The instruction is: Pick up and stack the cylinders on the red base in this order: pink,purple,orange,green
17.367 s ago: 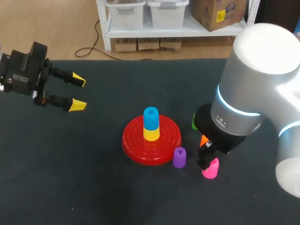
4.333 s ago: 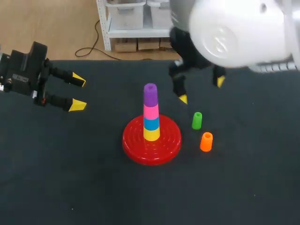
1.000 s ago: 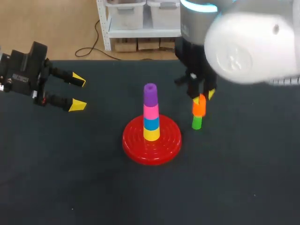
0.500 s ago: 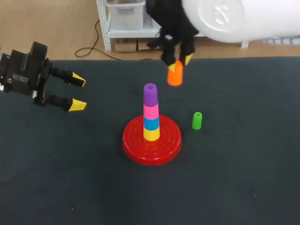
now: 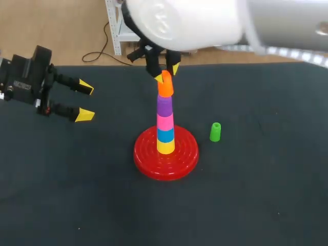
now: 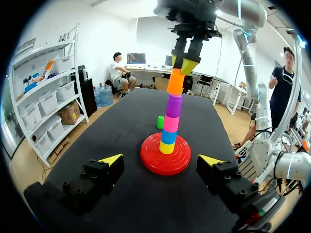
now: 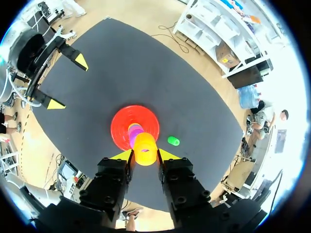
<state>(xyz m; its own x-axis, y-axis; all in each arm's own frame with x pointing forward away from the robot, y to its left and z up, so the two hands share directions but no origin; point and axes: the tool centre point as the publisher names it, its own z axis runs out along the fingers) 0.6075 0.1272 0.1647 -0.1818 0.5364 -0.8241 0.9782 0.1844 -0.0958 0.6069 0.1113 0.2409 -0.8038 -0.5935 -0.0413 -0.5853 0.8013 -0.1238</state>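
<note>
The table (image 5: 266, 205) is covered in a dark, near-black cloth. The right arm (image 5: 189, 23), a bulky white shell, comes across the far edge past the middle. The red base (image 5: 148, 156) is a round disc with ridged rings, lying at the table's middle. On its centre stands a straight column: a yellow cylinder (image 5: 165, 147) at the bottom, then a blue cylinder (image 5: 165, 135), the pink cylinder (image 5: 164, 122) and the purple cylinder (image 5: 164, 106).

The left gripper (image 5: 85, 101) hangs over the table's left part, well apart from the base, its fingers spread with nothing between them. The right gripper (image 7: 146, 154) points straight down over the column and pinches the orange cylinder (image 5: 165, 88) from two sides near its top. That piece is bright orange, slightly tapered, and sits directly above the purple one; whether it is fully seated I cannot tell. The green cylinder (image 5: 216, 131), small and upright, stands alone on the cloth just to the right of the base.
</note>
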